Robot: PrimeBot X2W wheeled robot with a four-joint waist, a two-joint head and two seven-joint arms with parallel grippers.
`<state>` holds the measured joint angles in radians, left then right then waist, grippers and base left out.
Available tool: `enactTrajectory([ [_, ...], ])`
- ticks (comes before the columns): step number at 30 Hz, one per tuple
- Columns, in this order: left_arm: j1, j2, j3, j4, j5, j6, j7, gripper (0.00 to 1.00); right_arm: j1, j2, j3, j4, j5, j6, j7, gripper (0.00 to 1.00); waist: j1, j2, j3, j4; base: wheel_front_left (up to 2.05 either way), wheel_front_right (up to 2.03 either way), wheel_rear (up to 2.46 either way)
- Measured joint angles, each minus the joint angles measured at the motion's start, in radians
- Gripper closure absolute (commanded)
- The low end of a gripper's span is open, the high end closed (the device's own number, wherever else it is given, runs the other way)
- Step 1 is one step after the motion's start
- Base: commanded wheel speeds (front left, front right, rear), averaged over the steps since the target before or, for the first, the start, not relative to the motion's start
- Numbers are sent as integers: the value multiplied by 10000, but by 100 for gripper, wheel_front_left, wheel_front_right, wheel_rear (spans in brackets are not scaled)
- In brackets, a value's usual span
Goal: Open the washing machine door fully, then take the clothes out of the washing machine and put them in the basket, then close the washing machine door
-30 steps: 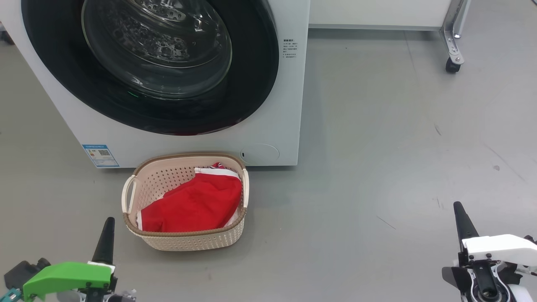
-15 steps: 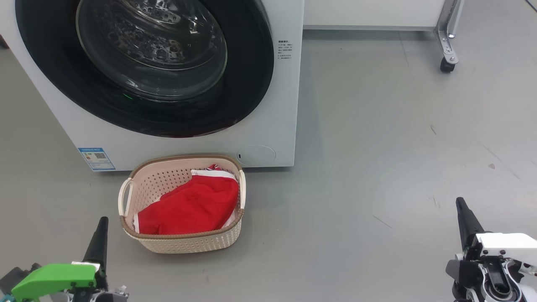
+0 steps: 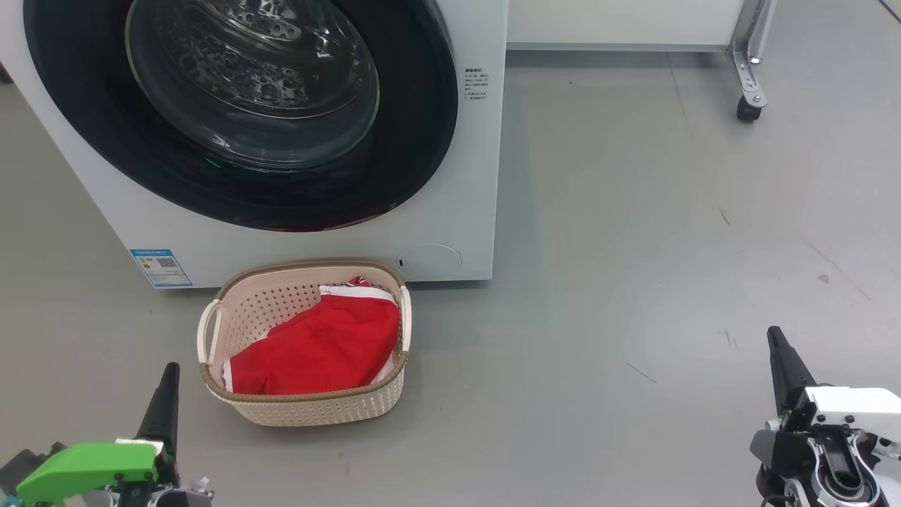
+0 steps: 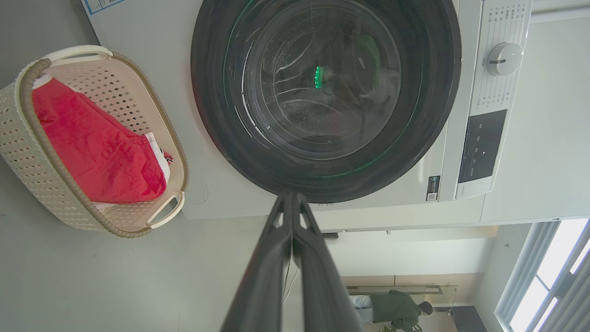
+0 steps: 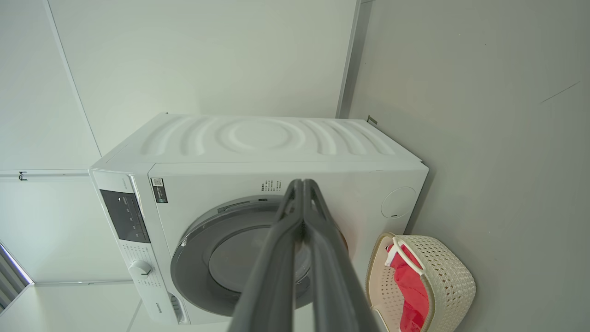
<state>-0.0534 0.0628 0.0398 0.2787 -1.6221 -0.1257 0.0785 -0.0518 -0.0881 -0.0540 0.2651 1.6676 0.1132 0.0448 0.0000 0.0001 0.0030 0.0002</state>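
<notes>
The white washing machine (image 3: 464, 176) fills the upper left of the head view, and its round black-rimmed door (image 3: 239, 105) lies shut flat against its front. Just in front of it on the floor stands the cream basket (image 3: 310, 412), and red clothes (image 3: 317, 348) with white trim lie inside. My left gripper (image 3: 167, 377) is shut and empty, low at the left, a little left of the basket. My right gripper (image 3: 776, 341) is shut and empty too, far off at the lower right. The left wrist view shows the door (image 4: 322, 97), the basket (image 4: 27, 152) and the clothes (image 4: 97, 147); its own fingers (image 4: 292, 198) are pressed together.
Grey floor (image 3: 633, 246) spreads to the right of the machine. A metal leg on a caster (image 3: 746, 109) stands at the back right, under a white panel. In the left wrist view a person in a dark top (image 4: 396, 306) shows far off near a window.
The head view has shifted a little, so the machine and basket sit slightly further left. Both grippers stay shut and low; the basket and clothes have not moved.
</notes>
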Motion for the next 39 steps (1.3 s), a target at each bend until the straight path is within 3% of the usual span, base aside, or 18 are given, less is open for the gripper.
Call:
enactTrajectory([
  [39,-11,-36,29,-13,0,0,0,100,-18,2,-33,98,0,31,29,100,0,0,-2,-1,0,0,0],
])
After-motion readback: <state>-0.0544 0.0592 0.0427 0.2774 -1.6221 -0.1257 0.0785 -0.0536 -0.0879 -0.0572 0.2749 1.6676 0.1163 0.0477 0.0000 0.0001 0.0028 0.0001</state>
